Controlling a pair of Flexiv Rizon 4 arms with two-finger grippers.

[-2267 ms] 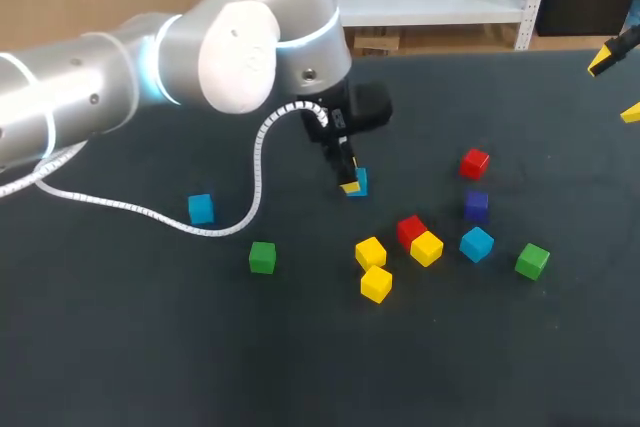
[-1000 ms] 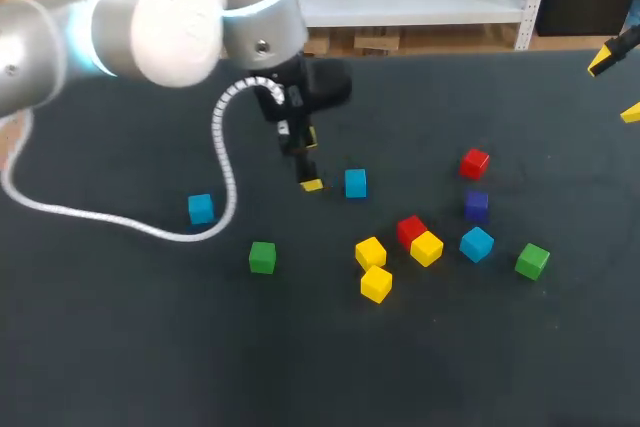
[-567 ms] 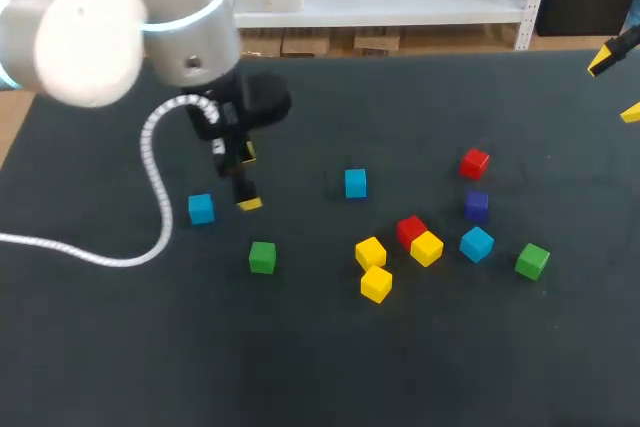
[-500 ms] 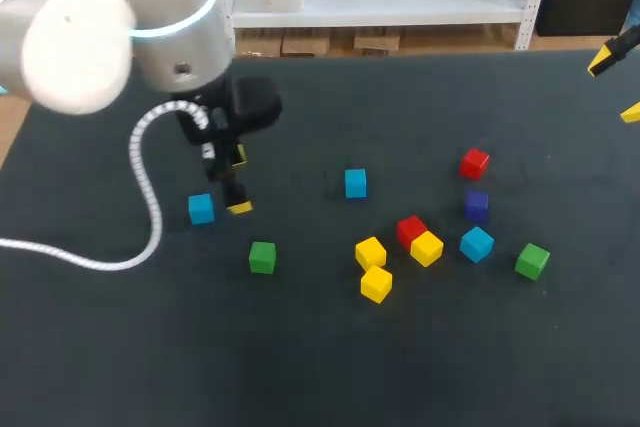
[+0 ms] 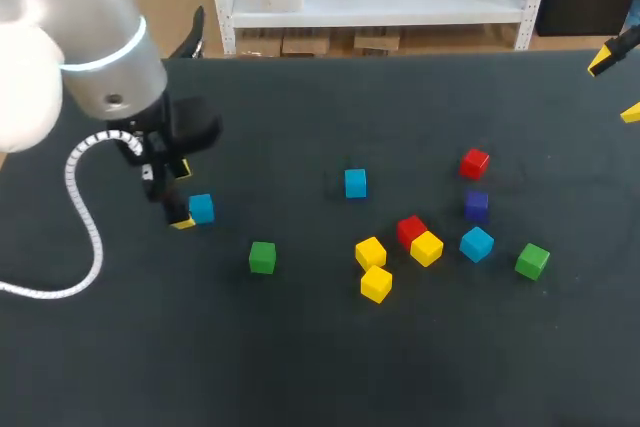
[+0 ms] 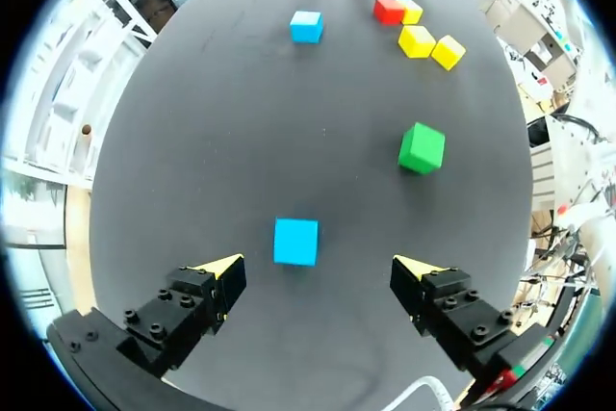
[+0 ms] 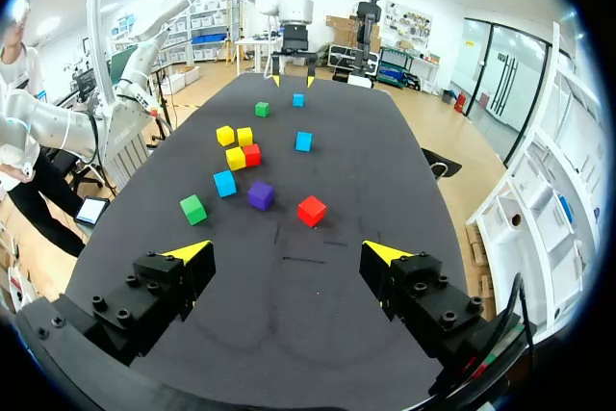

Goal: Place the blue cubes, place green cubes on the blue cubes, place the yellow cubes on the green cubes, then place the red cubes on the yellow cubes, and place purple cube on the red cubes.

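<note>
- Left hand (image 6: 318,271): open, fingers spread wide, empty, low over the left side of the desk (image 5: 120,367).
- Blue cube (image 6: 295,241): on the desk just ahead of my left fingertips. It is in line with the gap but nearer one finger than the other, and touches neither.
- Risk, off-centre grip: if I close from here, the nearer finger would likely meet the cube first and shove or twist it, because the cube is not mid-gap.
- Risk, descent: a fingertip could land on the cube's top edge and tip it, as the margin on the nearer side is thin.
- Risk, later picks: the red cube (image 5: 410,229) sits against a yellow cube (image 5: 427,247) in a tight group, so a wide hand there could knock the neighbours.
- Look of the blue cube: small, plain, bright blue, crisp edges, flat on one face, sides roughly square to my fingers. I judge it light and rigid.
- Green cube (image 6: 422,147): near the blue cube, apart from it, next layer's stock.
- Right hand (image 7: 286,252): open, empty, at the desk's far right corner, well apart from all cubes.
</note>
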